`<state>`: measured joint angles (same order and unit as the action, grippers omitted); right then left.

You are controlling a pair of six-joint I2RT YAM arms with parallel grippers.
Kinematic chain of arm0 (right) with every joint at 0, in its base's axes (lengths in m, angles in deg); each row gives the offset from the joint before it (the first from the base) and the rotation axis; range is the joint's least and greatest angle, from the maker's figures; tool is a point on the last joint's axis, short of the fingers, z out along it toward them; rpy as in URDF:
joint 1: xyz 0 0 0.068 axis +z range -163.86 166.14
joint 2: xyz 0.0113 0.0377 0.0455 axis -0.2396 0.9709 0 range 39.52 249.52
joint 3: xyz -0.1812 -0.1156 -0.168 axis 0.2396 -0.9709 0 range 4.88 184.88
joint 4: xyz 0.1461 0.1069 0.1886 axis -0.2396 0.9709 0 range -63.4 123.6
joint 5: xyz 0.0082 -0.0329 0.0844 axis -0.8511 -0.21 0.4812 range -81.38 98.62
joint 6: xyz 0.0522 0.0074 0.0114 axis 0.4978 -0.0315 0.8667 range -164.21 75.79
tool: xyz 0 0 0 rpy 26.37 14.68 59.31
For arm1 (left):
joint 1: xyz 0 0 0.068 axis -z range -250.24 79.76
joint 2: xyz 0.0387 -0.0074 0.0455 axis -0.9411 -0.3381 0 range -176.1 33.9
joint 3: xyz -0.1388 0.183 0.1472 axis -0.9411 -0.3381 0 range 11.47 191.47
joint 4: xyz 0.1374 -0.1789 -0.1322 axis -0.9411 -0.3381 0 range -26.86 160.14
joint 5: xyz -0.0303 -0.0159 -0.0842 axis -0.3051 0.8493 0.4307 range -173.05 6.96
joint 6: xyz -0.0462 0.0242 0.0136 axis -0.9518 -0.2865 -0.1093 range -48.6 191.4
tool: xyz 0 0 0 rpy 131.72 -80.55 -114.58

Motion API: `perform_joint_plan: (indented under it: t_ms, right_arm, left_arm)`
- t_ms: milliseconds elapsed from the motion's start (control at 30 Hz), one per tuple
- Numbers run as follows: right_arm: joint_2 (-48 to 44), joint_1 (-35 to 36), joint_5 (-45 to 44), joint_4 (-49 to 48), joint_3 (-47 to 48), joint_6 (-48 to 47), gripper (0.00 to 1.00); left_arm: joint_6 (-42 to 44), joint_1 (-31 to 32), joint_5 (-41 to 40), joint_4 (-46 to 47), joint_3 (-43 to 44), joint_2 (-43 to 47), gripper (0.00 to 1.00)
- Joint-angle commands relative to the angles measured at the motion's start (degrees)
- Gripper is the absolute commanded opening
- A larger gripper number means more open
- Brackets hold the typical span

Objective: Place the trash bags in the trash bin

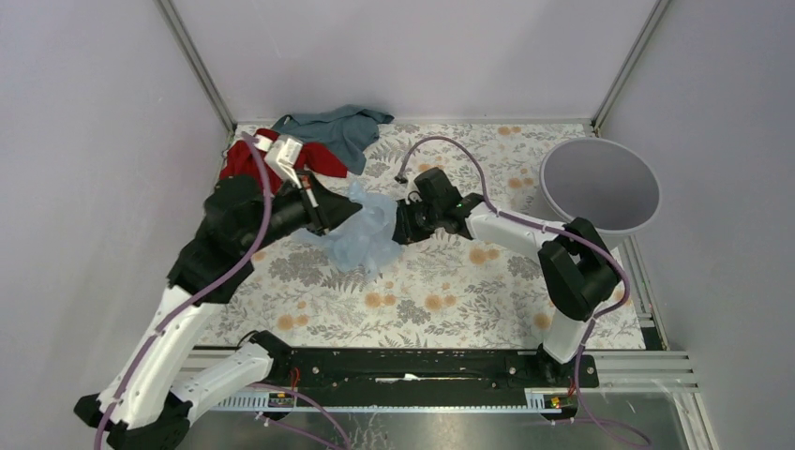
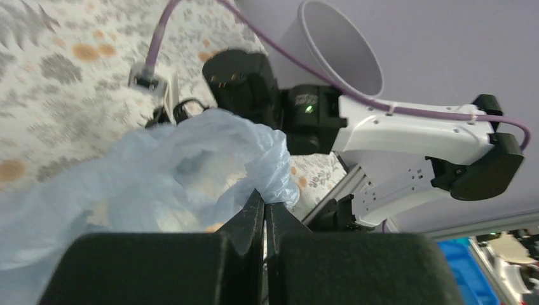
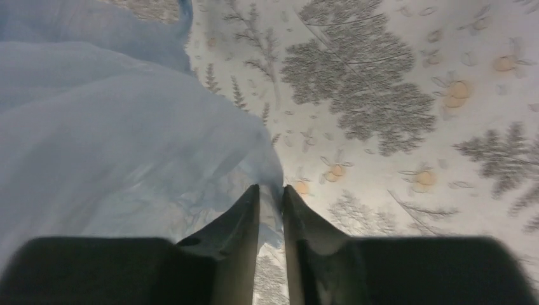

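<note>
The pale blue translucent trash bag (image 1: 361,234) hangs crumpled over the flowered table between my two grippers. From the left, my left gripper (image 1: 345,208) is shut on the bag's edge; in the left wrist view its tips (image 2: 265,198) meet on a fold of the bag (image 2: 178,171). My right gripper (image 1: 398,225) reaches in from the right. Its jaws (image 3: 271,187) stand a narrow gap apart, with the bag's (image 3: 114,127) thin edge lying between them. The light grey trash bin (image 1: 562,202) stands upright at the far right, apart from both grippers, and also shows behind the right arm (image 2: 343,51).
A red cloth (image 1: 246,161) and a teal-grey cloth (image 1: 342,127) lie at the back left, behind the left arm. A purple cable (image 1: 450,145) loops over the table by the right wrist. Grey walls close in the table; a metal rail (image 1: 412,361) runs along the near edge.
</note>
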<state>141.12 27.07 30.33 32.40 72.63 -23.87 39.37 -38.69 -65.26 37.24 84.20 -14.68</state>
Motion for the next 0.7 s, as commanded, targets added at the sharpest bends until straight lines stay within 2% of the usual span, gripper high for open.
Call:
perform_joint_plan:
  t_ms: [0,133,267,333,400,500,600,667]
  right_arm:
    - [-4.14,-0.94,-7.22,12.42,1.74,-4.15,0.39]
    - [-12.67,-1.81,-13.85,14.71,-4.69,-2.36,0.62]
    - [-21.43,-2.32,-17.7,16.4,-10.96,-2.41,0.8]
    - [-26.58,-2.43,-17.08,14.26,-14.27,-2.57,0.87]
    - [-30.28,-2.47,-11.5,8.87,-17.85,-2.35,0.92]
    - [-33.81,-2.5,-4.1,2.38,-20.8,-1.0,0.93]
    - [-38.8,-2.51,-4.87,-0.1,-22.29,1.52,0.95]
    - [-41.91,-2.44,-6.85,1.88,-20.28,3.22,0.95]
  left_arm:
    - [-11.65,-0.17,3.73,13.11,-9.93,-1.8,0.0]
    - [-17.98,-0.17,4.71,25.11,-18.53,-5.12,0.0]
    - [-19.85,-0.02,7.76,30.93,-20.3,-9.35,0.0]
    - [-20.49,0.27,9.17,33.32,-20.91,-10.24,0.0]
    - [-20.64,0.51,9.59,34.87,-21.56,-10.19,0.0]
    - [-20.82,0.53,8.43,35.12,-21.96,-9.51,0.0]
    - [-20.18,0.53,8.36,33.85,-20.71,-9.92,0.0]
    - [-19.63,0.53,8.67,33.01,-19.9,-10.68,0.0]
